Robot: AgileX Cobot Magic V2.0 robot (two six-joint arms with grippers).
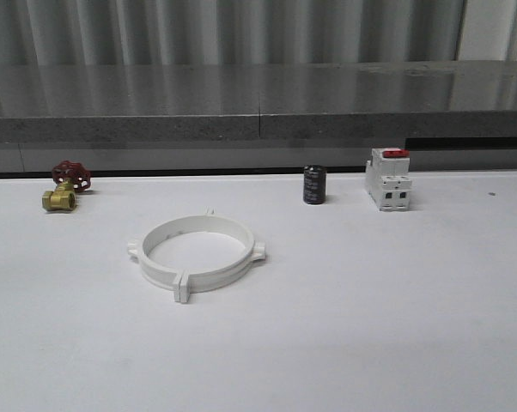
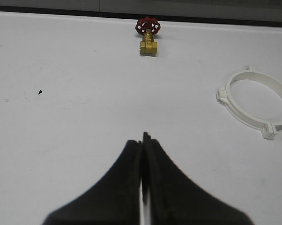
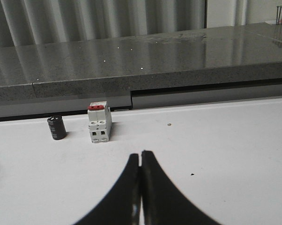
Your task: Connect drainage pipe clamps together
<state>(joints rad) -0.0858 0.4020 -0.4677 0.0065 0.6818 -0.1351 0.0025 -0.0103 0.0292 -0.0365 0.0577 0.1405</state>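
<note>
— Drainage pipe clamps (image 1: 196, 255): where do they lie?

— On the white table (image 1: 370, 326), left of its middle in the front view. The two white half-bands sit together as one ring, lying flat, with small tabs sticking out at the near side, the far side and both flanks.

— And relative to the grippers?

— In the left wrist view the left gripper (image 2: 144, 140) has its black fingers pressed together with nothing between them; the ring is well apart from it, off to one side and farther out. The right gripper (image 3: 140, 157) is likewise closed on nothing, pointing toward the grey ledge (image 1: 258, 94).

— What else stands around?

— A brass valve with a red handwheel (image 1: 65, 187) at the far left, a small black cylinder (image 1: 314, 184) and a white breaker with a red top (image 1: 389, 178) farther right. None touch the ring.
</note>
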